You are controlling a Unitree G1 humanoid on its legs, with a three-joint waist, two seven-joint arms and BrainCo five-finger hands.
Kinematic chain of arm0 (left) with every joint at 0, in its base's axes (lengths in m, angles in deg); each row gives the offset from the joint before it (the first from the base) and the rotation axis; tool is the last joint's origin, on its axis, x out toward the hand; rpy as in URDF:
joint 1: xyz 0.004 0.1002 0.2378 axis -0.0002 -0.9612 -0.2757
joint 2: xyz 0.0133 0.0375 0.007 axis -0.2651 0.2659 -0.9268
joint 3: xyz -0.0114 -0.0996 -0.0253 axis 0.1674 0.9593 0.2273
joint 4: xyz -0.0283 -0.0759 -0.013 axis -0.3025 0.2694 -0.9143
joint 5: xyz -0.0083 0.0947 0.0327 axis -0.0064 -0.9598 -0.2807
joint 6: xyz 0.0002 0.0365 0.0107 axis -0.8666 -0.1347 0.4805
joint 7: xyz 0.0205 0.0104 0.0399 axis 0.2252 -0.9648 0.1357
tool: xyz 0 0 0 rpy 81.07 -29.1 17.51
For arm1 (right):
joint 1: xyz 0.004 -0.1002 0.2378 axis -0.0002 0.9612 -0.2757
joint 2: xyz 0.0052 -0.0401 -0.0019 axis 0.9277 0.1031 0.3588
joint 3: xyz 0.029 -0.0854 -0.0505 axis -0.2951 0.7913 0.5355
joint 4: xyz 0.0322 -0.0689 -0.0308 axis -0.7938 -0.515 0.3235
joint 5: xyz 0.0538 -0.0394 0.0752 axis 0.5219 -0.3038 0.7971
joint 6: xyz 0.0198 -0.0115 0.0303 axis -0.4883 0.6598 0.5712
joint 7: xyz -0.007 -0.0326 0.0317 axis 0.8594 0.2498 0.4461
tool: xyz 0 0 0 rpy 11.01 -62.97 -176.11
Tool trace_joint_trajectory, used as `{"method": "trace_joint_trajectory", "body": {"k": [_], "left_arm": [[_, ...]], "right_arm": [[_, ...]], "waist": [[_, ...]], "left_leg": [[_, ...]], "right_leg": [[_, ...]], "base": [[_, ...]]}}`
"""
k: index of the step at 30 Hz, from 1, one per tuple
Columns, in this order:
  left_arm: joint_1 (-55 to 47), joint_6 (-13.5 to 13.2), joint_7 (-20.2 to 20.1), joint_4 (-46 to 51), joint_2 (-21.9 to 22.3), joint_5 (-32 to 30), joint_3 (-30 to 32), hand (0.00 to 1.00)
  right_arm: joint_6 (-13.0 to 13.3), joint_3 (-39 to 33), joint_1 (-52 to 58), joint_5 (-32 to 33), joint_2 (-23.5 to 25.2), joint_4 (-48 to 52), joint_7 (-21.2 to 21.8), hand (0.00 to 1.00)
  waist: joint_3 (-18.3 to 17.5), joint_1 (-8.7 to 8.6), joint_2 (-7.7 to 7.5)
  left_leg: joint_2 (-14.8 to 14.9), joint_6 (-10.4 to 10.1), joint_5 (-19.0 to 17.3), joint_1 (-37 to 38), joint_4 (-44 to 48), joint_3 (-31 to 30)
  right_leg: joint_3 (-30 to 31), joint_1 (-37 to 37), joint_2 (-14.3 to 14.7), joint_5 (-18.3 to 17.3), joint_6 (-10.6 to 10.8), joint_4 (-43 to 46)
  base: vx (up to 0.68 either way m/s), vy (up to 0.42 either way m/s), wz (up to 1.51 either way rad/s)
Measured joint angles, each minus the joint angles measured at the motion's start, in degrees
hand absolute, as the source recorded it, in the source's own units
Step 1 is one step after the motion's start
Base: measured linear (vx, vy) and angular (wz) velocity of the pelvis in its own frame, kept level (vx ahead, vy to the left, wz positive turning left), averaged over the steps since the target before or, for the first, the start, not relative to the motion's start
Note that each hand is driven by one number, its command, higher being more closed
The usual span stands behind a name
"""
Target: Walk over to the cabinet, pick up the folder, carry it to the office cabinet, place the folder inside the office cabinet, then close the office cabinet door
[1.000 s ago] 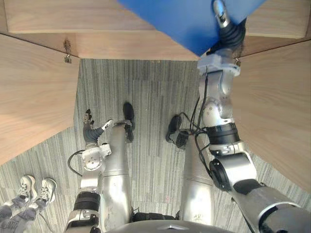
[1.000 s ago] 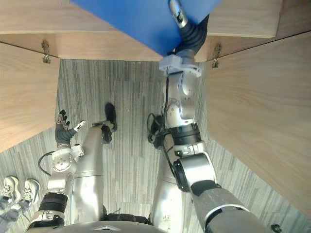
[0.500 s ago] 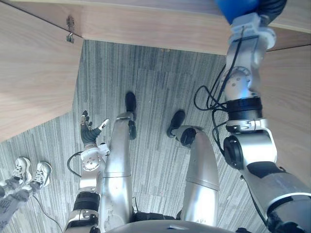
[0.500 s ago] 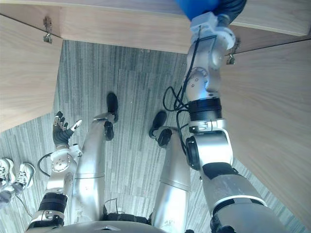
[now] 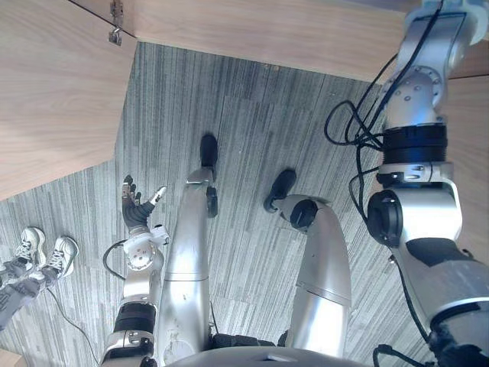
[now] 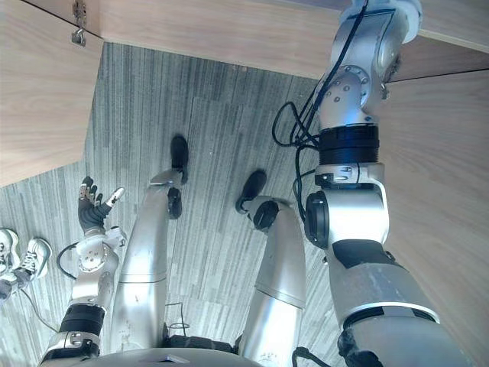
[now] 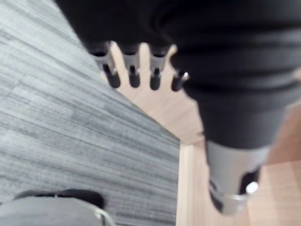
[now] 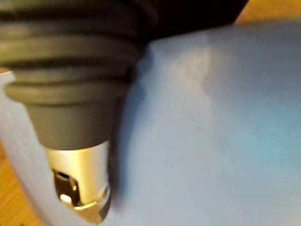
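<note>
We found the blue folder (image 8: 211, 141) in the right robot hand (image 8: 80, 186), thumb pinched on its face, at the end of the arm reaching forward over the office cabinet (image 5: 267, 34). We couldn't tell its long axis. The left robot hand (image 5: 136, 208) hung low, fingers straight, empty.

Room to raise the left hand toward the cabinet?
Likely: bare carpet ahead of the left hand, between left door and right door. Crowded: right side, where the right hand holds the blue folder; person's shoes lower left.

Grey striped carpet (image 5: 252, 115), person's white sneakers (image 5: 63, 253)
</note>
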Motion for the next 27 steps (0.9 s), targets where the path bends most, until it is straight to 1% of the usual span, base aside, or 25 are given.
{"method": "trace_joint_trajectory", "body": {"k": [5, 10, 18, 22, 25, 26, 27], "left_arm": [[0.0, 0.0, 0.1, -0.4, 0.0, 0.9, 0.3, 0.00], [0.0, 0.0, 0.1, -1.1, 0.0, 0.9, 0.5, 0.00], [0.0, 0.0, 0.1, -2.7, 0.0, 0.9, 0.8, 0.00], [0.0, 0.0, 0.1, -4.2, -0.1, 0.9, 0.9, 0.00], [-0.1, 0.1, 0.5, -5.5, -0.3, 0.9, 1.0, 0.00], [-0.1, 0.1, 0.5, -6.5, -0.8, 0.9, 1.1, 0.00], [-0.1, 0.1, 0.5, -6.9, -1.0, 0.9, 1.4, 0.00]], "right_arm": [[0.0, 0.0, -0.1, 0.2, -0.2, 0.0, -0.4, 0.00], [-0.1, 0.1, 0.0, 0.6, -0.2, -0.2, -1.5, 0.00], [-0.2, 0.2, -0.1, 0.5, -0.5, -1.9, -1.3, 0.00], [-1.5, 0.4, -0.3, 0.2, -1.2, -4.5, -0.7, 0.00], [-3.1, 2.6, -0.2, -0.4, -2.5, -7.2, 0.4, 0.00], [-4.1, 2.8, -0.2, -0.5, -2.5, -8.2, 0.6, 0.00], [-4.9, 3.5, -0.1, -0.6, -2.7, -9.1, 0.9, 0.00]], "waist": [[0.0, -0.13, 0.00], [0.0, -0.18, 0.00], [0.0, -0.36, 0.00], [-0.1, -0.68, -0.11], [-1.2, -1.20, -1.15], [-1.8, -1.42, -1.59], [-2.1, -1.49, -1.88]], "left_leg": [[-0.1, -0.3, 0.6, 0.0, -0.8, -0.8], [-0.1, -0.2, 0.6, 0.4, -0.8, -1.1], [-0.1, -0.3, 0.8, 0.7, -0.8, -1.0], [0.2, -0.3, 0.8, 1.6, -1.0, -0.9], [0.3, 0.0, 1.0, 1.8, -1.9, -0.6], [0.5, 0.1, 1.0, 1.8, -2.2, -0.5], [0.8, -0.2, 1.3, 2.1, -2.5, -0.4]], "right_leg": [[-0.9, 0.2, 0.0, 0.0, 0.0, -0.2], [-1.2, 0.9, 0.0, -0.1, -0.2, -0.3], [-1.2, 1.2, 0.1, 0.2, -0.6, -0.6], [-1.2, 2.1, 0.3, 0.4, -1.0, -1.1], [-1.2, 2.1, 0.5, 0.8, -1.1, -2.0], [-1.2, 2.1, 0.7, 1.1, -1.2, -2.5], [-1.3, 2.5, 1.1, 1.6, -1.1, -3.2]], "base": [[-0.02, 0.008, 0.04], [-0.01, 0.004, 0.01], [0.00, 0.000, 0.00], [-0.02, 0.019, -0.04], [-0.03, 0.024, -0.05], [-0.02, 0.023, -0.12], [-0.02, 0.028, -0.14]]}}
